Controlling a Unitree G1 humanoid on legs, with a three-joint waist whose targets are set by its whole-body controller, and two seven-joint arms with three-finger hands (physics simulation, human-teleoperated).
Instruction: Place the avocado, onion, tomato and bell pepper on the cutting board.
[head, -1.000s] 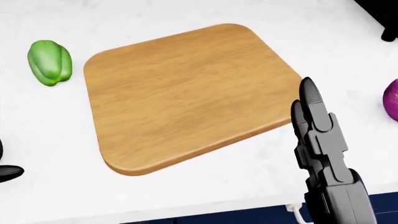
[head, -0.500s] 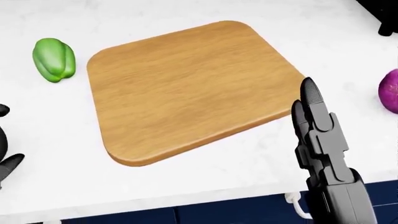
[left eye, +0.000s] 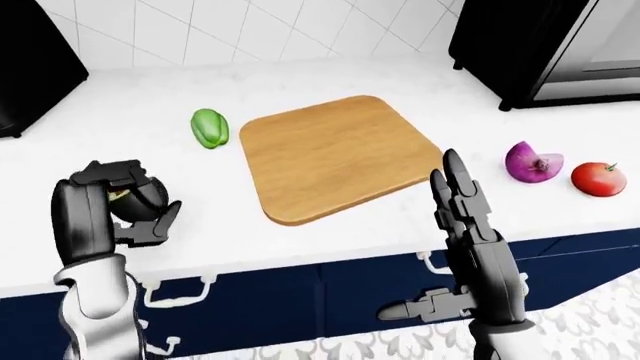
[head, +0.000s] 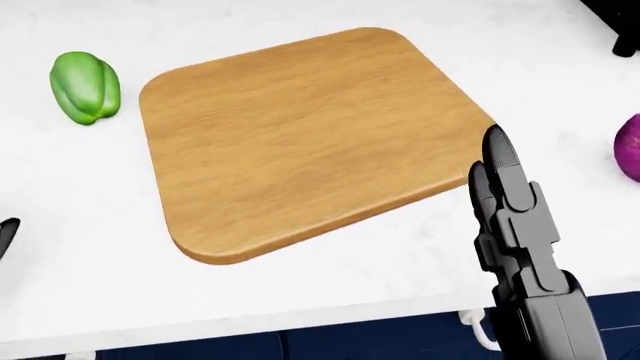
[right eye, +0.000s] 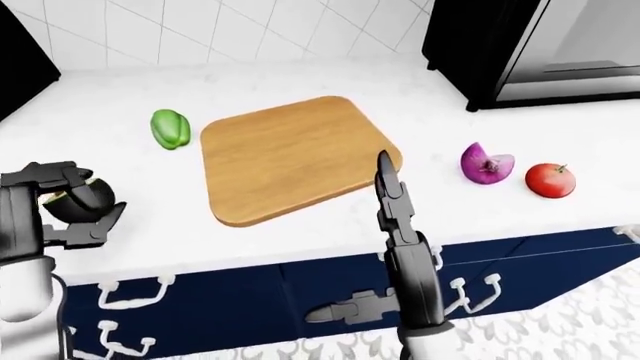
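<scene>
board: rounded tan wooden cutting board (left eye: 335, 154) sits mid-frame on the white marble counter (left eye: 300, 75) in the left-eye view, nothing on it

pepper: glossy green bell pepper (left eye: 209, 127) lies just off the board's upper left corner, close but not touching

onion: cut purple onion piece (left eye: 532, 161) is on the counter right of the board, well apart from it

tomato: round red tomato (left eye: 599, 178) sits just right of the onion, near the frame's right edge

avocado: dark avocado (right eye: 78, 196) with a bit of pale green showing, lower left of the right-eye view, up in the left hand and off the counter

left hand: grey and black left hand (left eye: 125, 202) has its fingers curled tight round the avocado, lower left of the left-eye view

right hand: right hand (left eye: 465, 225) stands upright at lower centre-right, fingers straight and close together, thumb sticking out sideways, gripping nothing, its tip overlapping the board's lower right corner in the picture

background: black appliance (left eye: 545, 45) upper right, white wall tiles (left eye: 250, 30) along the top, navy cabinet fronts (left eye: 290, 300) along the bottom
</scene>
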